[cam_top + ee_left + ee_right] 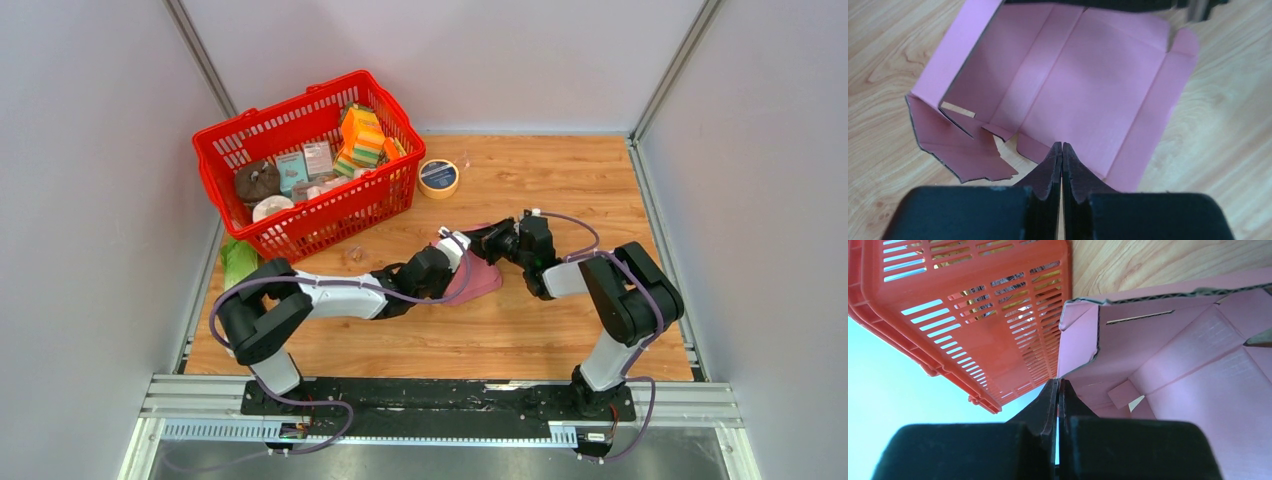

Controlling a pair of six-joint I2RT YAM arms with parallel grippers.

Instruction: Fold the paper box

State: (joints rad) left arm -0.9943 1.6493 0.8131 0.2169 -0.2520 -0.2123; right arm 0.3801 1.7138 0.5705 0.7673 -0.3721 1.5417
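Pink card of the paper box (480, 280) at mid-desk in the top view, near the front of the red basket (330, 212) and well short of the tape roll (438, 178). Left hand (452, 256) over its near-left part, right hand (490, 242) at its far corner, both arms reaching inward across the wooden desk (560, 340). Too covered from up here to judge the shape.

From the left wrist: paper box (1088, 85) mostly spread open, creased panels lying flat on the wood. One long side wall (963, 45) turned up on the left, with a ragged end flap (958, 150) splayed outward below it. Left hand (1062, 150) clenched, fingers pressed together, tips over the near edge of the flat panel. Nothing seen between them, so probably pushing down rather than gripping.

From the right wrist: right hand (1058, 387) clenched too, tips right at the lower edge of an upright pink wall (1078, 340). Apparently pinching that wall and holding it up. Basket (988, 315) close behind, bare desk (1148, 260) beyond. Far wall with a slot (1140, 317) not yet filled.

Judged early to midway: creases made, one or two walls raised. Left to do: remaining walls, end flaps into slots, and the lid.
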